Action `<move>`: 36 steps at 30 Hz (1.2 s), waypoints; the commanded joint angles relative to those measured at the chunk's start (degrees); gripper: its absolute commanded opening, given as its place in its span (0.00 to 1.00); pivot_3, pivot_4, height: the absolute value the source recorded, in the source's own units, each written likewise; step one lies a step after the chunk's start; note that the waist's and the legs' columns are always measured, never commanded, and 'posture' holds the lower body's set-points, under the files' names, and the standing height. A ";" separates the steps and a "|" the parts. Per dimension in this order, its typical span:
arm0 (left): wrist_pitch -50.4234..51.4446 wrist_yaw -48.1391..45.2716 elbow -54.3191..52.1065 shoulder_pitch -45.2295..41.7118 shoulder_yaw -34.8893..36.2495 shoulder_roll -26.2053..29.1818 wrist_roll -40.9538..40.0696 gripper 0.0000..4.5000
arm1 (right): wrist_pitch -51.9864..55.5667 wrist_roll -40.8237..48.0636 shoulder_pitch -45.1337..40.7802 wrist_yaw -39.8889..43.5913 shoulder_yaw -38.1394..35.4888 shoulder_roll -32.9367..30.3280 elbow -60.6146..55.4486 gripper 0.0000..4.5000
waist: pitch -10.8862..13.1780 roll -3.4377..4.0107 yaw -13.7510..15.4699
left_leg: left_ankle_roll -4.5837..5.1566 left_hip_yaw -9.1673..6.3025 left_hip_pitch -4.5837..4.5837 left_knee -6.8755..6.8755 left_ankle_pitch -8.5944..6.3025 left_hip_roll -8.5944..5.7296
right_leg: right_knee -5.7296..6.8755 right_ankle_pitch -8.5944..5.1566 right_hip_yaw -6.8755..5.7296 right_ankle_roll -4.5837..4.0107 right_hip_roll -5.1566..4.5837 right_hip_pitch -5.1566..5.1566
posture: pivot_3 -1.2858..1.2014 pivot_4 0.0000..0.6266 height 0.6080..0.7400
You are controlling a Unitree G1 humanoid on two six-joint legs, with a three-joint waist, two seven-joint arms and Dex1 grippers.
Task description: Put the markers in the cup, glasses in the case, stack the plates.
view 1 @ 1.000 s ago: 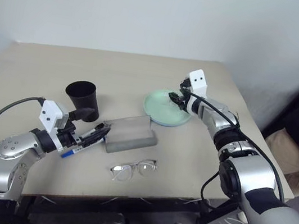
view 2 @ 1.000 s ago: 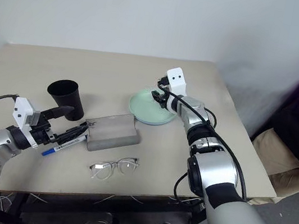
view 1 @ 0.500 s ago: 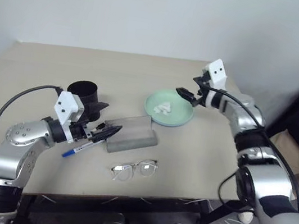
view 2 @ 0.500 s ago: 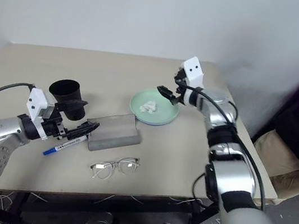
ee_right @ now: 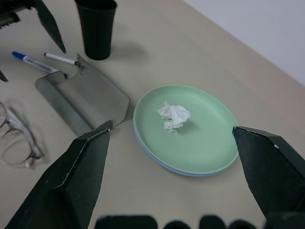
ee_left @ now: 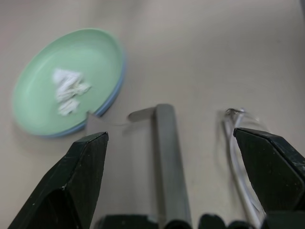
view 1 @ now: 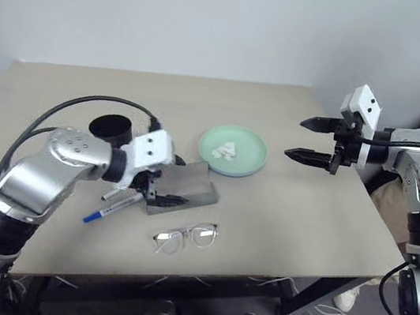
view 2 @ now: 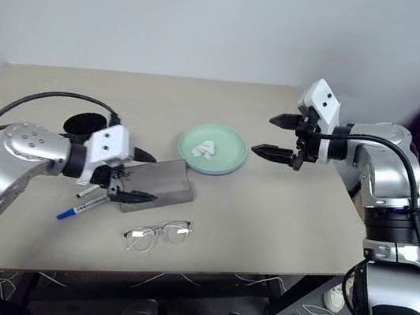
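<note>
The left gripper (view 1: 166, 191), fingers spread and empty, hangs over the grey oblong fabric case (view 1: 183, 188); the thin pale-framed glasses (view 1: 185, 237) lie crosswise just beyond one fingertip, far from the open right gripper (view 1: 312, 139).

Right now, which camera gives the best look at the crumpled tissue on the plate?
The right wrist view: the tissue sits sharp and unobstructed on the green plate. The left wrist view shows it blurred; both eye views show a small white speck.
</note>
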 commanded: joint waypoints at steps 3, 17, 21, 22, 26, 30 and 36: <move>4.47 -1.73 -3.95 -4.99 -7.12 -0.76 4.40 1.00 | 0.66 1.08 -1.84 0.82 -0.22 -0.93 -3.56 0.99 | 0.00 0.00 0.02 | -0.01 0.02 -0.04 0.00 0.00 -0.02 | -0.01 0.00 0.06 0.00 0.01 -0.05 | 0.52 0.00 0.79; 9.12 -3.90 -7.45 -5.63 -17.43 -1.46 11.30 1.00 | 6.02 2.69 3.60 -1.77 -1.25 -2.04 -10.52 0.99 | 0.01 -0.05 0.13 | 0.00 -0.07 -0.08 0.25 0.00 -0.08 | 0.04 0.05 0.16 0.09 0.04 -0.01 | 0.52 0.00 0.79; 9.38 -4.25 -7.02 -5.60 -18.56 -1.64 12.76 1.00 | 6.50 3.10 4.52 -2.94 -1.49 -2.09 -11.47 0.99 | 0.01 -0.05 0.12 | 0.00 -0.09 -0.08 0.33 0.00 -0.08 | 0.03 0.07 0.16 0.12 0.04 0.04 | 0.52 0.00 0.79; 9.49 -4.12 -6.55 -5.64 -18.93 -1.84 13.25 1.00 | 6.67 3.38 4.79 -3.18 -1.59 -2.12 -11.84 0.99 | 0.01 -0.05 0.12 | 0.00 -0.10 -0.08 0.34 0.00 -0.08 | 0.04 0.07 0.16 0.12 0.04 0.04 | 0.52 0.00 0.79; 9.61 -3.79 -5.35 -5.47 -19.97 -2.72 14.71 1.00 | 7.09 3.93 5.42 -4.04 -1.77 -2.00 -12.71 0.99 | 0.01 -0.05 0.12 | 0.00 -0.11 -0.07 0.35 0.00 -0.08 | 0.04 0.07 0.15 0.12 0.04 0.05 | 0.52 0.00 0.79; 10.07 -3.45 -4.56 -4.89 -20.61 -3.99 15.33 0.79 | 7.30 4.43 5.96 -4.80 -1.74 -2.01 -13.41 1.00 | 0.01 -0.06 0.25 | 0.00 -0.12 -0.07 0.41 0.00 -0.08 | 0.03 0.08 0.15 0.13 0.04 0.09 | 0.52 0.00 0.79; 9.90 -3.30 -4.00 -3.60 -21.77 -4.97 16.84 0.32 | 7.62 4.99 6.46 -5.64 -1.84 -2.13 -14.07 1.00 | 0.01 -0.06 0.24 | 0.01 -0.13 -0.07 0.47 0.00 -0.08 | 0.05 0.09 0.15 0.15 0.04 0.12 | 0.52 0.00 0.79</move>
